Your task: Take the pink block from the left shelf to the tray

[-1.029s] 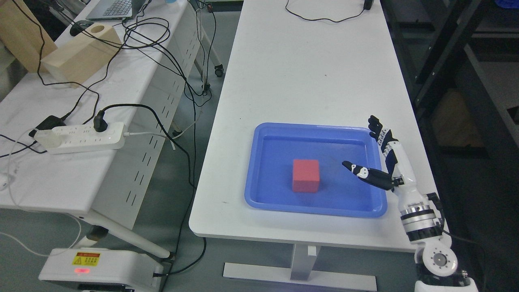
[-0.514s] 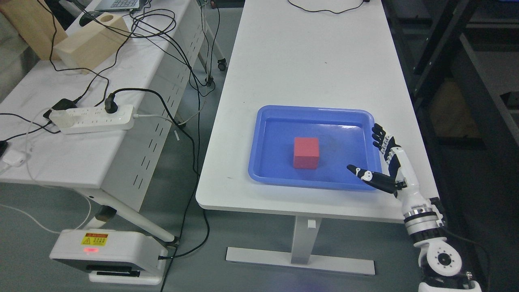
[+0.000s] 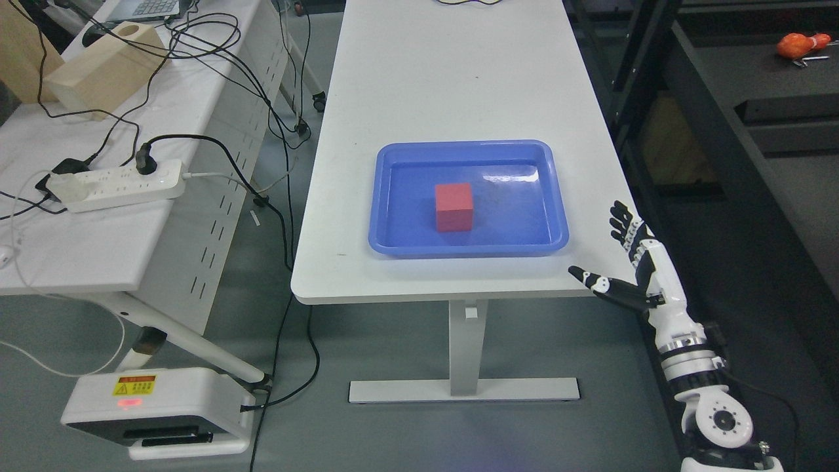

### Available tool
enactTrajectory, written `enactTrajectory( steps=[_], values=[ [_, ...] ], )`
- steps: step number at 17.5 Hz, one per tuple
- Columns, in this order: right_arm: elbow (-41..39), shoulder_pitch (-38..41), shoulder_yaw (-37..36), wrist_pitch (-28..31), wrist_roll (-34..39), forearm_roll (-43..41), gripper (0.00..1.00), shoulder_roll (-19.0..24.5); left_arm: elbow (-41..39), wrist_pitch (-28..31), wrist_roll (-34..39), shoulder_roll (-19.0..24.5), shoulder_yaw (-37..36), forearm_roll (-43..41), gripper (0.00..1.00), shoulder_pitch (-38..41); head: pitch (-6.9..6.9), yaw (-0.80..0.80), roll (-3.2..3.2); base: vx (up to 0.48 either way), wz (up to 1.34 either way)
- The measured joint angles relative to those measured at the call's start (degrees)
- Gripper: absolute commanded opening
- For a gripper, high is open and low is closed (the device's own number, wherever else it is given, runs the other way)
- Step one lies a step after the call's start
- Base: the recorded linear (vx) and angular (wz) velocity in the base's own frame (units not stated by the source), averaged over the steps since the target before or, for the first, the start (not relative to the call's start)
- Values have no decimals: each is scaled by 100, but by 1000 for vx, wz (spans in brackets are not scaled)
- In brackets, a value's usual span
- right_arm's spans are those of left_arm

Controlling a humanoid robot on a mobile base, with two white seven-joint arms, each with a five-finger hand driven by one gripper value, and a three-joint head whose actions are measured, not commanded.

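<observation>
A pink-red block (image 3: 453,206) rests inside the blue tray (image 3: 393,196) on the white table (image 3: 446,85). My right hand (image 3: 619,262) hangs off the table's front right corner, to the right of and below the tray. Its fingers are spread and hold nothing. The thumb points left toward the table edge. The left arm does not show.
A second white table (image 3: 78,242) on the left carries a power strip (image 3: 118,187), cables and a wooden block (image 3: 98,72). A white device (image 3: 157,410) sits on the floor at lower left. Dark shelving (image 3: 734,118) stands to the right, with an orange object (image 3: 796,44) on it.
The whole picture has shifted, so the camera has moved back from the table. My right hand, earlier over the tray's right rim, now sits clear of the tray beyond the table's corner. The block stays in the tray.
</observation>
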Motion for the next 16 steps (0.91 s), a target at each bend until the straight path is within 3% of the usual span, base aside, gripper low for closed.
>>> enactTrajectory(
  steps=[16],
  values=[
    [2,1,-27,8,147,-3,100,0,0,0,0,0,0,0,100,1,0,0,0,-117,65]
  ],
)
